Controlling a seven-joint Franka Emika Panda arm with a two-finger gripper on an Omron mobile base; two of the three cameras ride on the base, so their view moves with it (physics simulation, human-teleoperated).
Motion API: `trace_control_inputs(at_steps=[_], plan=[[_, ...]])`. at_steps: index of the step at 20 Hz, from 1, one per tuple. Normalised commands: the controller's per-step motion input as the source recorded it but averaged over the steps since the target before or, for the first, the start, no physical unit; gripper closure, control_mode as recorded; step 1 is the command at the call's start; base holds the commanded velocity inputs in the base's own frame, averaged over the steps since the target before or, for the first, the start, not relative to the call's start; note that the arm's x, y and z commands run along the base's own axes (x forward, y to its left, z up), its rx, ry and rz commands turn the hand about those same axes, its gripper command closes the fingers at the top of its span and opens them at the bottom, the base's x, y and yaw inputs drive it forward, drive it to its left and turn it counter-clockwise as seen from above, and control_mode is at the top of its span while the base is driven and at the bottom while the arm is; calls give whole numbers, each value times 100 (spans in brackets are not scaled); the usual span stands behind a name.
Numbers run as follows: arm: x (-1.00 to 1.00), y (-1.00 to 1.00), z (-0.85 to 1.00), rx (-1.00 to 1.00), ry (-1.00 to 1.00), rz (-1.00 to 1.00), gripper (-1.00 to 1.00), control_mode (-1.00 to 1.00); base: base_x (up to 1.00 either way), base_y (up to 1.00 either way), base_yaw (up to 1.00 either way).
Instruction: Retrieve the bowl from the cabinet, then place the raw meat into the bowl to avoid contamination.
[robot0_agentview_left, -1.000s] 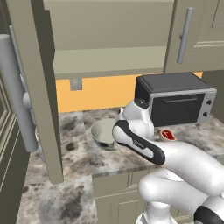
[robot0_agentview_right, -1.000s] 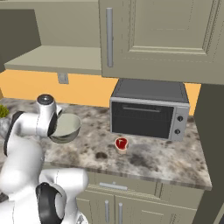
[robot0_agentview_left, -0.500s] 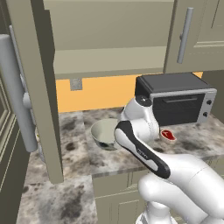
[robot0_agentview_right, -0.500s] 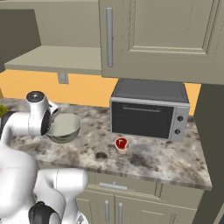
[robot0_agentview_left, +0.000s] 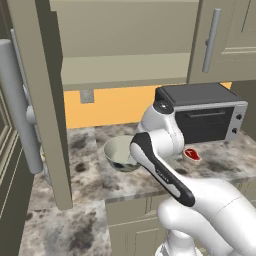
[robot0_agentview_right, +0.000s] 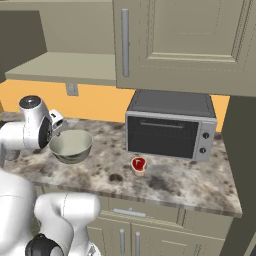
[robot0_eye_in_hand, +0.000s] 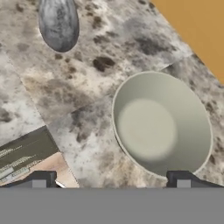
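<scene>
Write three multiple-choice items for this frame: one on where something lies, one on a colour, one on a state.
1. Where is the small flat red steak?
A. in the bowl
B. on the marble counter before the toaster oven
C. on the cabinet shelf

2. What colour is the wall strip under the cabinet?
A. orange
B. blue
C. white

3. How does the round pale cream ceramic bowl stand?
A. upright and empty
B. upside down
C. full of meat

Key: 1 B, the steak lies on the counter in front of the black and silver toaster oven. 2 A, the wall is orange. 3 A, the hand view looks into its bare inside.
</scene>
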Motion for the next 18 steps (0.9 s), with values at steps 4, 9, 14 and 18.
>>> trace_control_inputs(at_steps=[4, 9, 14, 18], plan=[[-6, -16, 20, 0, 12, -17, -100, -100, 0, 0, 0], [-7, -29, 2, 0, 3, -15, -100, -100, 0, 0, 0], [-11, -36, 0, 0, -1, -11, -100, -100, 0, 0, 0], [-9, -41, 0, 0, 0, -9, -100, -100, 0, 0, 0]])
